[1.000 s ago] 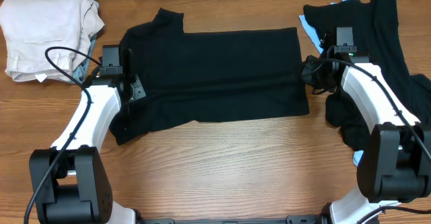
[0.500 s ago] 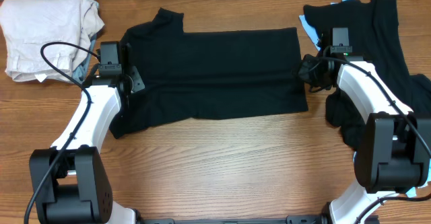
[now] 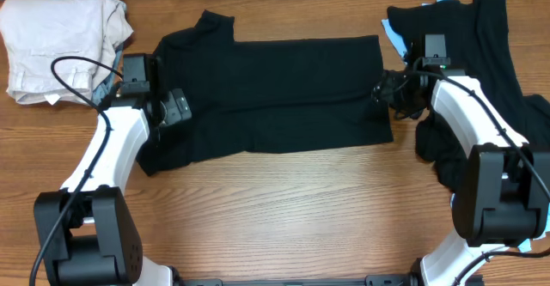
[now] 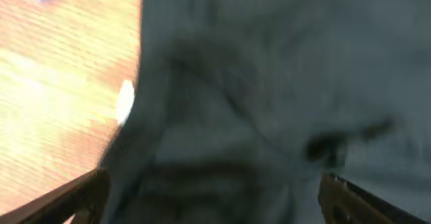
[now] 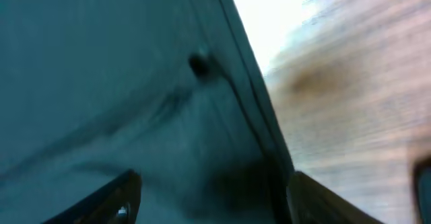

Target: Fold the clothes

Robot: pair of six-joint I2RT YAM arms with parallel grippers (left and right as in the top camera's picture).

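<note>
The black T-shirt (image 3: pixel 275 88) lies flat across the middle of the table, its long lower part doubled over into a wide band. At the shirt's left end, over the sleeve area, my left gripper (image 3: pixel 176 107) is open. In the left wrist view its fingers stand wide apart (image 4: pixel 212 190) just above dark fabric (image 4: pixel 256 103), holding nothing. My right gripper (image 3: pixel 384 93) is open at the shirt's right edge. The right wrist view shows that hem edge (image 5: pixel 249 116) running between its spread fingers (image 5: pixel 212 194).
A heap of black clothes (image 3: pixel 481 45) with a bit of light-blue cloth (image 3: pixel 392 37) lies at the back right, under and beside the right arm. A stack of beige garments (image 3: pixel 51 37) sits at the back left. Bare wood (image 3: pixel 284 209) fills the front.
Both grippers have gone from shut to open and let go of the T-shirt's ends. The left gripper has turned rightward over the shirt. The shirt itself lies where it was.
</note>
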